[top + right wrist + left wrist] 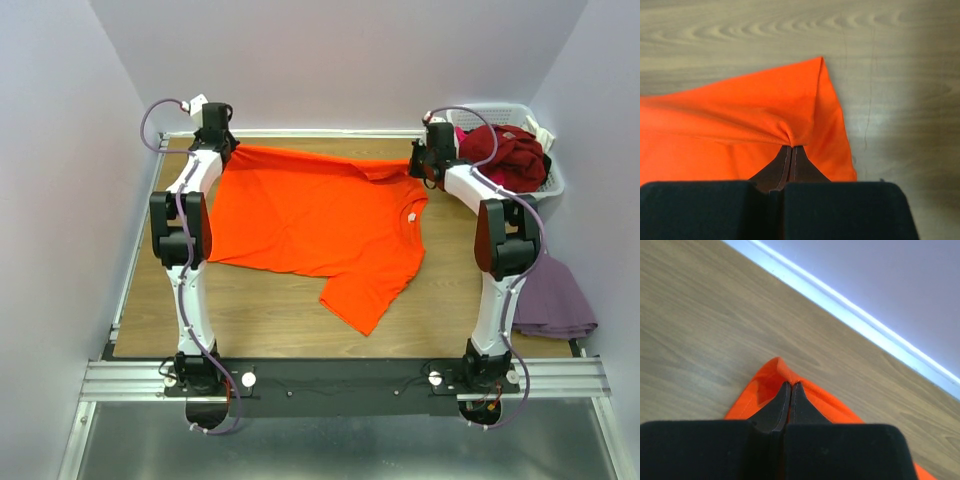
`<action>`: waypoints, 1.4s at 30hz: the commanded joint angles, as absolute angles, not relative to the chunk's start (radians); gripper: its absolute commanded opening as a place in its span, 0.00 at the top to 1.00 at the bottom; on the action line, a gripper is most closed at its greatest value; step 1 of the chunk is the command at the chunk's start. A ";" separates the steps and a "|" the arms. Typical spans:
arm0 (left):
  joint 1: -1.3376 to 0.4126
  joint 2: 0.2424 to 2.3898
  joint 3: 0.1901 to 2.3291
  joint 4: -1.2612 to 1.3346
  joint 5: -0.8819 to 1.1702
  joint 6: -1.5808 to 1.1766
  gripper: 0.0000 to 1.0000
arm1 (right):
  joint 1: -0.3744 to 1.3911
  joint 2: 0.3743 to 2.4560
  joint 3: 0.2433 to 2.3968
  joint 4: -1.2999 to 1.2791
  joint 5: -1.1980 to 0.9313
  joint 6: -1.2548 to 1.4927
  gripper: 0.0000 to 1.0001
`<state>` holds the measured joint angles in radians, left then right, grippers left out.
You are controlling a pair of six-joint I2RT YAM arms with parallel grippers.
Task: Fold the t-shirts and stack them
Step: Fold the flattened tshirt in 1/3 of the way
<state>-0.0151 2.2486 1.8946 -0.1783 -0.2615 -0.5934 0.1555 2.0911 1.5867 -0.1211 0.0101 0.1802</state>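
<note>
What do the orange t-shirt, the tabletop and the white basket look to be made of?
The orange t-shirt looks like soft matte knit, probably cotton: it drapes and puckers. The tabletop shows wood grain with low sheen, possibly laminate. The white basket seems moulded plastic, with slatted walls.

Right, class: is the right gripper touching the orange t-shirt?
Touching. The right wrist view shows the right gripper shut, pinching a fold of the orange t-shirt.

A robotics lab test cell: a small wooden table is boxed in on three sides by bare lilac walls. An aluminium rail along its near edge carries a cabled left arm and right arm, with sheet metal below.
</note>
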 commanded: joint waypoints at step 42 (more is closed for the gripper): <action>0.018 2.108 1.568 -0.333 -0.327 -0.764 0.37 | 0.153 1.828 1.140 -0.078 -0.138 0.258 0.87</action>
